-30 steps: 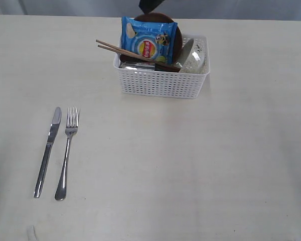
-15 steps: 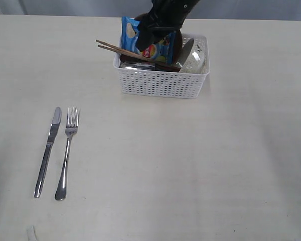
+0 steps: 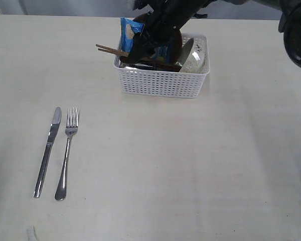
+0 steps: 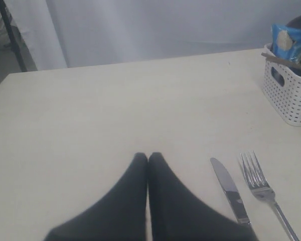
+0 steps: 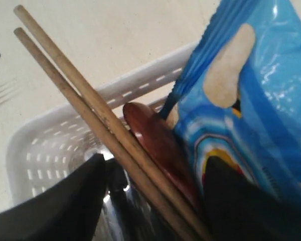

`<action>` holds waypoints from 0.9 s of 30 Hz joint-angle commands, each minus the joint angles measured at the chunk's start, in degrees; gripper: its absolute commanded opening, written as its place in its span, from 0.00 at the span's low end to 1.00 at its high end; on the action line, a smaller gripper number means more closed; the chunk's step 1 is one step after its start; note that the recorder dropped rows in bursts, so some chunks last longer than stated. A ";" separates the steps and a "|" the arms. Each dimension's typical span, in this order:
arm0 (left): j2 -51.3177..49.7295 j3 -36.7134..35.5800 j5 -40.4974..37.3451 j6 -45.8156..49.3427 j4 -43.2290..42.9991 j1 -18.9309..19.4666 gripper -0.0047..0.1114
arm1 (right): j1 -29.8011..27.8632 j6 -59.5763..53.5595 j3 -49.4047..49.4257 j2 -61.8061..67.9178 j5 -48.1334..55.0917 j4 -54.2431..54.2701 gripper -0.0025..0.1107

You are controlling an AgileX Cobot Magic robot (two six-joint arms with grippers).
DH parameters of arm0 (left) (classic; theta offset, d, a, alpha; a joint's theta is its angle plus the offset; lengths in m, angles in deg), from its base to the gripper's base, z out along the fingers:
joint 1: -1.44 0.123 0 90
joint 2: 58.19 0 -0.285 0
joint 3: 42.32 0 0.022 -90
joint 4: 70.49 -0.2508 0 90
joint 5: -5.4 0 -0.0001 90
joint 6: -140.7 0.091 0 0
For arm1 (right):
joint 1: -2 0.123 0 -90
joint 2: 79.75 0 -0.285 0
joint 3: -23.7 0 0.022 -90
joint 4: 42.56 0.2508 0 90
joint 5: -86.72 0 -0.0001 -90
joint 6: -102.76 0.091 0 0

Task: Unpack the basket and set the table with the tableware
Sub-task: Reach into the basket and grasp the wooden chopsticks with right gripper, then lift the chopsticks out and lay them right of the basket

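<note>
Two pieces of the tableware are set out: a steel knife (image 3: 46,153) and a steel fork (image 3: 66,153) lie side by side, not touching, on the left part of the large pale cream desk (image 3: 200,170). All other items are in the white perforated plastic basket (image 3: 163,83), which stands toward the far side of the desk, well apart from the cutlery. A pair of wooden chopsticks (image 3: 110,49) slants across the basket with its ends projecting over the left rim. A dark red spoon (image 5: 155,135) lies just beside the chopsticks and against a blue snack packet (image 3: 127,29) that stands upright. An off-white bowl (image 3: 193,57) is tipped on edge at the right end of the basket. A round brown plate (image 3: 177,47) stands behind the packet, largely hidden. A shiny steel cup (image 5: 110,193) sits low in the basket and shows only in part. The right tool (image 5: 155,160) is over the left end of the basket with its fingers spread wide, one on each side of the chopsticks and spoon, gripping nothing. The left tool (image 4: 148,160) hangs above bare desk near the knife, its fingers pressed together and empty. Assessment: the task is at an early stage. Chopsticks, spoon, bowl, plate and cup are yet to be placed, and no item is in hand.
</note>
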 commanded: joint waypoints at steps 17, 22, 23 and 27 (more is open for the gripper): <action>0.11 -0.13 0.03 -0.13 0.24 -0.29 0.04 | 1.54 -2.94 -0.09 3.53 -5.47 2.98 0.02; 0.11 -0.13 0.03 -0.13 0.12 -0.29 0.04 | 1.54 -2.84 -0.09 2.01 -5.47 3.22 0.02; 0.11 -0.13 0.03 -0.13 0.12 -0.29 0.04 | 1.54 -2.84 -0.09 1.57 -5.47 3.41 0.02; 0.11 -0.13 0.03 -0.13 0.12 -0.29 0.04 | 1.54 -2.84 -0.09 -1.22 -5.47 3.80 0.02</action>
